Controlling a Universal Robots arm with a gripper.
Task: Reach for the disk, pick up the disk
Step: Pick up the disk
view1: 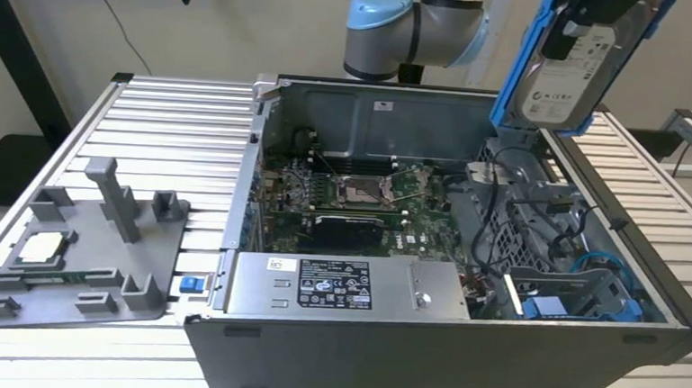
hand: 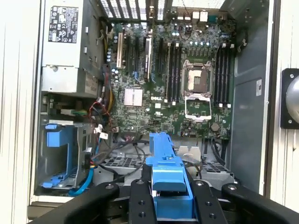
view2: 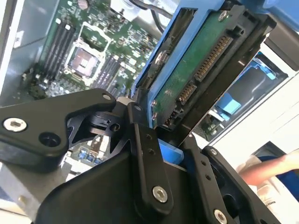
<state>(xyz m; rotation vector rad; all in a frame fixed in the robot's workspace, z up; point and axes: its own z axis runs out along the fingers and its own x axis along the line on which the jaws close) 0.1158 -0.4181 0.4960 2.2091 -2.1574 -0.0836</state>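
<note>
Starting at the exterior view's left, we see a grey holder (view1: 78, 259) lying on the slatted bench (view1: 169, 138), with a small square silver chip (view1: 43, 246) set in it. Just beside the holder, toward the open computer case (view1: 432, 362), sits a small blue part (view1: 192, 284).

The case takes up the middle of the bench. Inside it we see the green circuit board (view1: 358, 199) with its empty square socket (view1: 356, 191), and in front of that a grey box with a white sticker (view1: 340, 288). At the case's near corner on the exterior view's right there is a blue cage (view1: 580, 299) with blue cable beside it.

Above the far corner of the case on that side, the disk (view1: 570, 68) hangs in the air, tilted, well clear of the case's rim, its white label facing us and its blue bracket around it. The arm (view1: 411, 22) reaches across above the case's back wall.

The pincer (view2: 163, 135) is clenched on the disk: in the second wrist view its black fingers (view2: 145, 154) press on the blue bracket, with the disk's green underside and connectors rising from between them. In the first wrist view the blue bracket (hand: 166, 172) stands between the fingers (hand: 140, 200), above the open case.
</note>
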